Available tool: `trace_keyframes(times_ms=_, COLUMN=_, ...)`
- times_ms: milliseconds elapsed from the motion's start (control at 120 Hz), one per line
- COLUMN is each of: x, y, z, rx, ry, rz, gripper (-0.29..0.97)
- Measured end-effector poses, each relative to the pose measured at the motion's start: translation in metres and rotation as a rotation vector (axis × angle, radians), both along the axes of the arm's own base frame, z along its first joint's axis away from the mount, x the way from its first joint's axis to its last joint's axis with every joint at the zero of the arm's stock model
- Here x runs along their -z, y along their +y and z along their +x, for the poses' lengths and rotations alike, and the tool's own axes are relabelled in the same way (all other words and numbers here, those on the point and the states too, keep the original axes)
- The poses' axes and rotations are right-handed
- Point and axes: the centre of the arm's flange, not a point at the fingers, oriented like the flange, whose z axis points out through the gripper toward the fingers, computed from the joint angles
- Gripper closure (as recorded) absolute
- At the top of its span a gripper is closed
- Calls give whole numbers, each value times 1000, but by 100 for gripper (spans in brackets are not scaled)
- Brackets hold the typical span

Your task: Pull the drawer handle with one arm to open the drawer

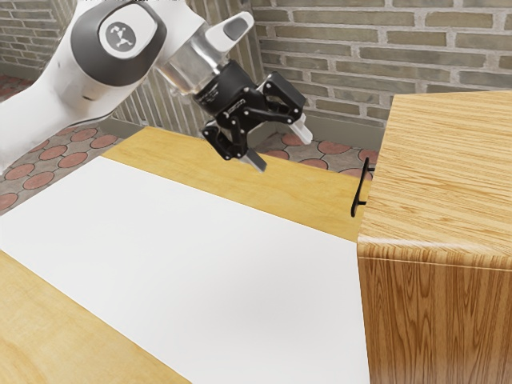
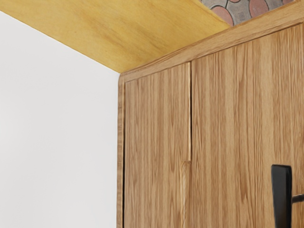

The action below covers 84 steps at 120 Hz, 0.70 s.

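Nearest, at the exterior view's right, a light-oak cabinet [image 1: 448, 240] standing on the table [image 1: 240, 180], its black drawer handle [image 1: 362, 190] jutting from the upper part of the face turned toward the arm [image 1: 48, 88]. Well apart from that handle, toward the exterior view's left and raised above the bare wood beyond a white mat [image 1: 160, 256], the black gripper [image 1: 280, 148], tilted, fingers [image 1: 258, 160] spread wide with nothing between them. From the wrist view, the cabinet's grained front, the drawer front [image 2: 247, 142] apparently flush with the neighbouring panel, handle unheld.
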Motion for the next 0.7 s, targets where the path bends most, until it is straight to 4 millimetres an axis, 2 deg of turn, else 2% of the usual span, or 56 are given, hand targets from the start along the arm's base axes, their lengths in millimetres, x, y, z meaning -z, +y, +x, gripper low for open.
trace_keyframes(times_ms=92, x=-3, y=-32, z=-3, rx=34, ry=-1, rz=-21, gripper=2)
trace_keyframes(times_ms=150, x=-3, y=-44, z=-4, rx=43, ry=5, rz=-32, gripper=2)
trace_keyframes(times_ms=292, x=8, y=-38, z=1, rx=10, ry=36, rz=-51, gripper=4)
trace_keyframes(times_ms=367, x=9, y=-37, z=1, rx=-2, ry=43, rz=-60, gripper=9)
trace_keyframes(times_ms=525, x=7, y=-47, z=-1, rx=-6, ry=53, rz=-76, gripper=26)
trace_keyframes(times_ms=700, x=10, y=-61, z=-1, rx=-6, ry=72, rz=-91, gripper=33)
